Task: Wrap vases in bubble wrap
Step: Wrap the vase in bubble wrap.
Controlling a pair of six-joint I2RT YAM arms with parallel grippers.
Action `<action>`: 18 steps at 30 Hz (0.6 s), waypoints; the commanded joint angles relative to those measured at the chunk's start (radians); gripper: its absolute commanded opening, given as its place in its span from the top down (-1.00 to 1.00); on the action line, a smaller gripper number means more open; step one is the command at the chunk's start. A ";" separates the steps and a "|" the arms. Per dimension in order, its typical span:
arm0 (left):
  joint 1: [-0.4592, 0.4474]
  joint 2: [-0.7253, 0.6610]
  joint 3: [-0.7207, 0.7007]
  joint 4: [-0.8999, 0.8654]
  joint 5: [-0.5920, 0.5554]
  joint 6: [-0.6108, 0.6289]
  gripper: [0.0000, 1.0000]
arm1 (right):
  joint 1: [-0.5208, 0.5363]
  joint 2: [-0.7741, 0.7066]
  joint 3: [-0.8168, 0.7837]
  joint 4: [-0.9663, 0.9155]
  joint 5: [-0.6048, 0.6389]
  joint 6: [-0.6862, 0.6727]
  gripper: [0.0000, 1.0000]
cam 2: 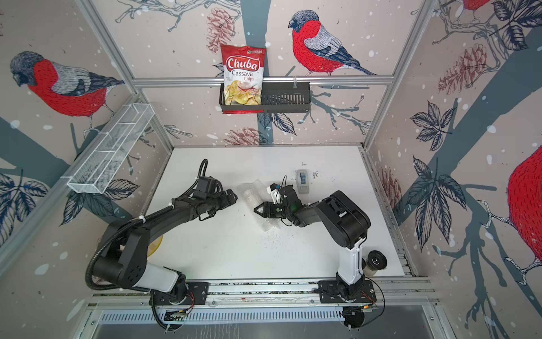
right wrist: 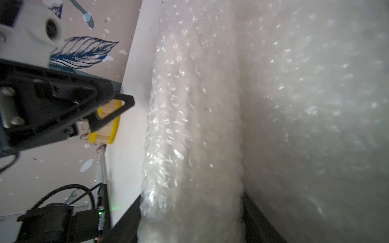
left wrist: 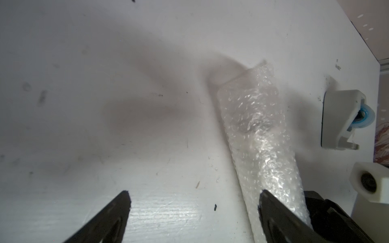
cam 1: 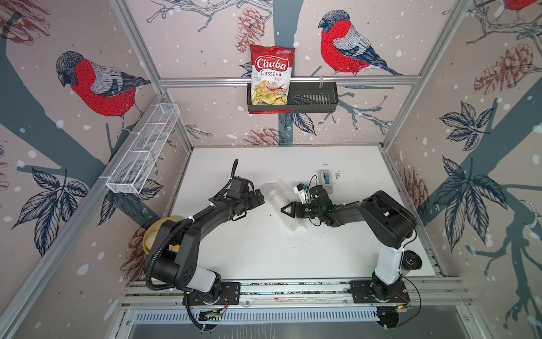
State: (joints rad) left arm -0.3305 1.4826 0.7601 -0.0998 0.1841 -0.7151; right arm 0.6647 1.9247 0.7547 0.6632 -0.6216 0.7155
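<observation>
The bubble wrap (cam 1: 278, 196) (cam 2: 252, 192) lies on the white table (cam 1: 249, 252) as a long rolled tube, running diagonally mid-table. The vase is hidden; no bare ceramic shows in any view. My right gripper (cam 1: 286, 209) (cam 2: 259, 209) reaches in from the right over the roll's near half. In the right wrist view its jaws (right wrist: 191, 202) press both sides of the roll (right wrist: 189, 126), shut on it. My left gripper (cam 1: 261, 196) (left wrist: 194, 197) hovers open just left of the roll (left wrist: 256, 130), with only bare table between its fingers.
A grey-blue tape dispenser (cam 1: 326, 180) (left wrist: 341, 122) stands behind the roll. A yellow bowl (cam 1: 152, 234) sits at the table's left edge, and a dark cylinder (cam 1: 410, 261) at the front right. Black specks are scattered in front of the roll. Wall baskets hang at the back and on the left.
</observation>
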 commanded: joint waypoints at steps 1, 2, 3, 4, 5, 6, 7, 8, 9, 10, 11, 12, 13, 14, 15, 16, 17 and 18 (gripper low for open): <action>0.001 0.008 -0.049 0.197 0.152 -0.058 -0.90 | -0.017 0.031 -0.057 0.150 -0.113 0.250 -0.17; -0.001 0.016 -0.059 0.226 0.172 -0.065 -0.90 | -0.024 0.047 -0.078 0.228 -0.129 0.306 -0.17; -0.005 0.022 -0.066 0.253 0.189 -0.074 -0.91 | -0.028 0.062 -0.091 0.288 -0.142 0.350 -0.17; -0.011 0.030 -0.071 0.282 0.199 -0.081 -0.92 | -0.032 0.080 -0.103 0.348 -0.152 0.390 -0.17; -0.021 0.042 -0.071 0.308 0.207 -0.090 -0.92 | -0.034 0.095 -0.114 0.404 -0.160 0.426 -0.17; -0.031 0.055 -0.068 0.328 0.213 -0.095 -0.92 | -0.035 0.108 -0.121 0.442 -0.165 0.448 -0.17; -0.044 0.074 -0.056 0.339 0.219 -0.098 -0.92 | -0.036 0.123 -0.126 0.474 -0.167 0.463 -0.17; -0.056 0.097 -0.043 0.348 0.221 -0.101 -0.92 | -0.036 0.134 -0.132 0.504 -0.167 0.476 -0.16; -0.065 0.119 -0.032 0.354 0.222 -0.102 -0.92 | -0.037 0.142 -0.138 0.531 -0.170 0.487 -0.16; -0.072 0.145 -0.021 0.367 0.227 -0.109 -0.92 | -0.038 0.153 -0.142 0.558 -0.173 0.501 -0.16; -0.077 0.169 -0.014 0.385 0.239 -0.121 -0.91 | -0.039 0.162 -0.148 0.586 -0.177 0.517 -0.16; -0.079 0.193 -0.009 0.401 0.251 -0.130 -0.91 | -0.040 0.168 -0.153 0.612 -0.180 0.529 -0.16; -0.082 0.216 -0.003 0.417 0.261 -0.141 -0.89 | -0.041 0.172 -0.158 0.631 -0.181 0.537 -0.15; -0.087 0.234 0.002 0.426 0.262 -0.147 -0.88 | -0.041 0.173 -0.161 0.635 -0.181 0.536 -0.15; -0.092 0.245 0.006 0.431 0.262 -0.147 -0.88 | -0.042 0.171 -0.161 0.632 -0.180 0.531 -0.15; -0.097 0.257 0.013 0.431 0.257 -0.149 -0.87 | -0.042 0.171 -0.161 0.622 -0.178 0.523 -0.15; -0.103 0.265 0.019 0.428 0.249 -0.149 -0.86 | -0.040 0.169 -0.161 0.613 -0.178 0.514 -0.15; -0.108 0.270 0.024 0.427 0.244 -0.149 -0.85 | -0.040 0.168 -0.161 0.606 -0.176 0.508 -0.15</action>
State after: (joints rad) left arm -0.4278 1.7355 0.7734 0.3115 0.4259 -0.8410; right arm 0.6220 2.0884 0.5987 1.2835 -0.7685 1.2106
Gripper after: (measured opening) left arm 0.927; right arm 0.622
